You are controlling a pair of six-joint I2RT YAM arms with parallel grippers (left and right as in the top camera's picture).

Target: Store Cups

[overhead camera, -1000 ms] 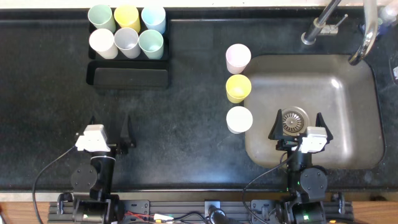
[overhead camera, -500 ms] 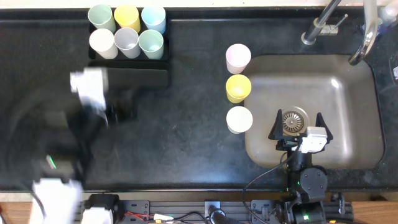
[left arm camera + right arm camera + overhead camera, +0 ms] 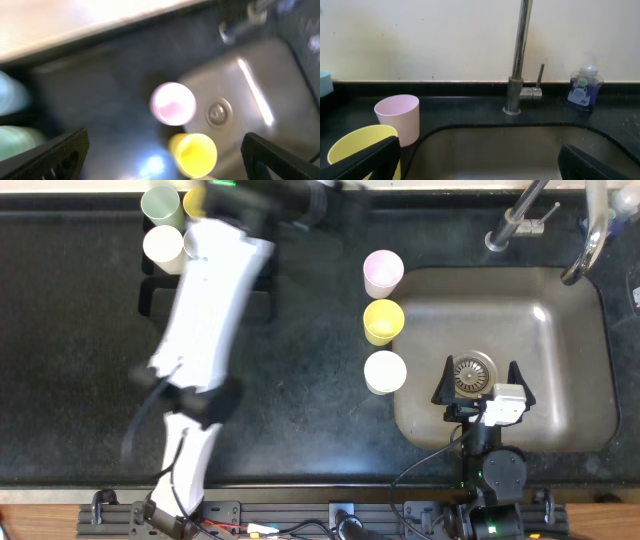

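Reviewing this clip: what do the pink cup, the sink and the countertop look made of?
The pink cup is likely matte plastic: opaque, even pastel colour with no glare. The sink looks like brushed stainless steel: grey metal sheen with soft streaked highlights. The countertop is dark speckled stone or stone-look laminate, slightly glossy; the look cannot settle which.

Cups (image 3: 383,321) beside the sink (image 3: 560,330)
Three line up near-to-far just left of the sink; the tray (image 3: 148,302), seemingly holding more, lies far left.
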